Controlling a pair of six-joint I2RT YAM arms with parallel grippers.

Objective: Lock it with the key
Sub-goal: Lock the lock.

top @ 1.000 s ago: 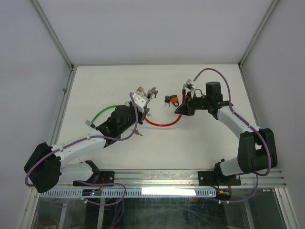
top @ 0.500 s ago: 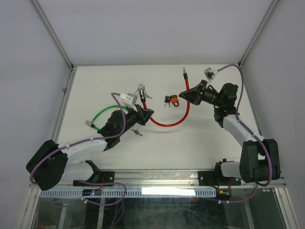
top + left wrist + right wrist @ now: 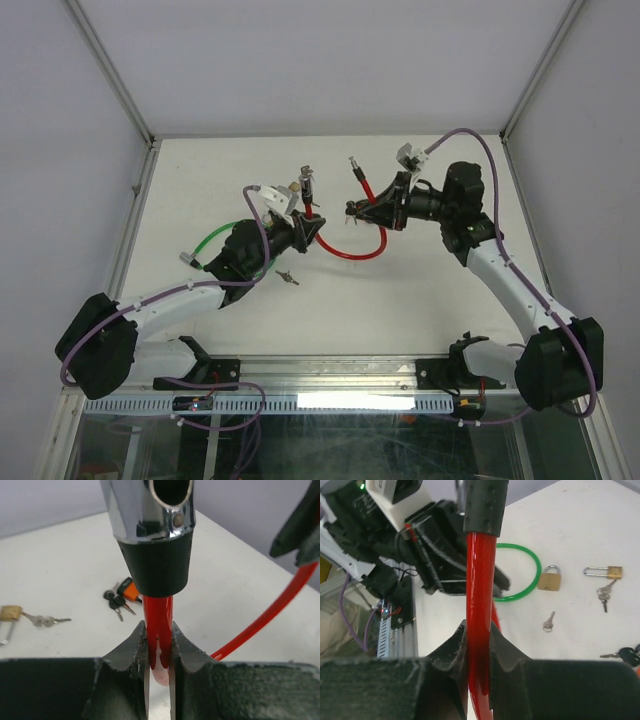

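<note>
A red cable lock point(image 3: 352, 253) hangs in a loop between both grippers. My left gripper point(image 3: 308, 226) is shut on one end point(image 3: 159, 625), just below its chrome lock barrel point(image 3: 150, 510), which points up. My right gripper point(image 3: 376, 208) is shut on the other end point(image 3: 479, 580), below its black sleeve point(image 3: 485, 505). Both ends are lifted off the table, a short way apart. A bunch of keys beside an orange padlock point(image 3: 122, 591) lies on the table between the grippers; in the right wrist view it shows at the edge point(image 3: 626, 655).
A green cable lock point(image 3: 214, 240) lies left of the left arm. A loose key point(image 3: 289, 277) lies near it. Two brass padlocks point(image 3: 550, 578) point(image 3: 603, 571) lie on the table, one with keys attached. Frame posts stand at the table's far corners.
My right gripper has swung left with its cable end, closer to the left gripper. My left gripper has risen and tilted its end upright. The red loop has narrowed.
</note>
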